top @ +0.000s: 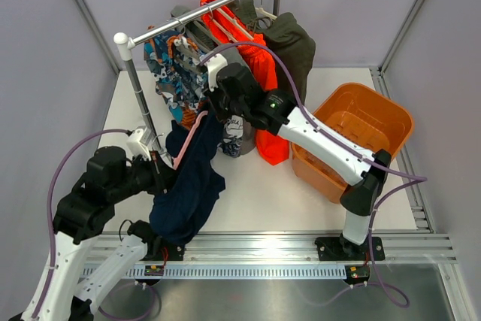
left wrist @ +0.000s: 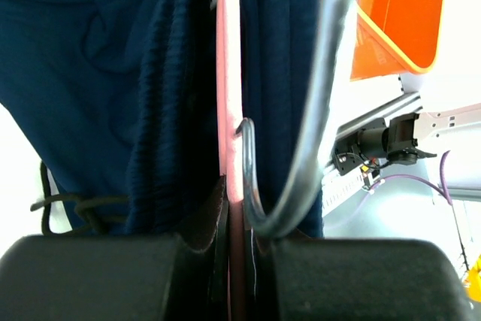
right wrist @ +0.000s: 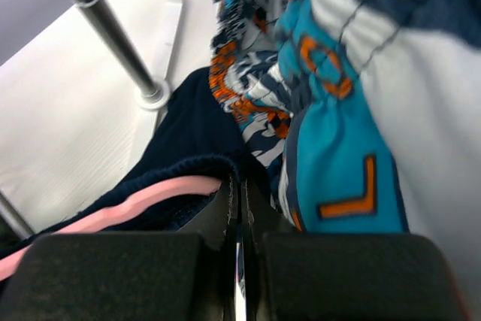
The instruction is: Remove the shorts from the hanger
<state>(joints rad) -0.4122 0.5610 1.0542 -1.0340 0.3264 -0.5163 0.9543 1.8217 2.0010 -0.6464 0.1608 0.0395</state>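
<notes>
Top external view: the white table point(top: 255, 186) fills the middle of the frame. A metal clothes rail point(top: 203, 7) crosses the upper centre, crowded with garments, among them the blue, white and orange patterned shorts point(top: 167, 73). An orange bin point(top: 391, 122) stands at the right.

The shorts point(top: 192, 186), plain navy, hang in a loose bundle at lower left of centre, below the rail and clear of it, draped over the hanger point(top: 188, 137). Its pale pink arm curves up out of the fabric.

The left gripper point(top: 160, 171) sits against the left side of the bundle. In the left wrist view its jaws are clamped on the pink hanger arm, with navy cloth hanging on both sides of the fingers.

The right gripper point(top: 216, 107) reaches in from the upper right, at the top of the bundle. In the right wrist view its jaws are pressed together, the tips touching the navy hem just above the pink arm. Whether any cloth is pinched between them I cannot tell.
</notes>
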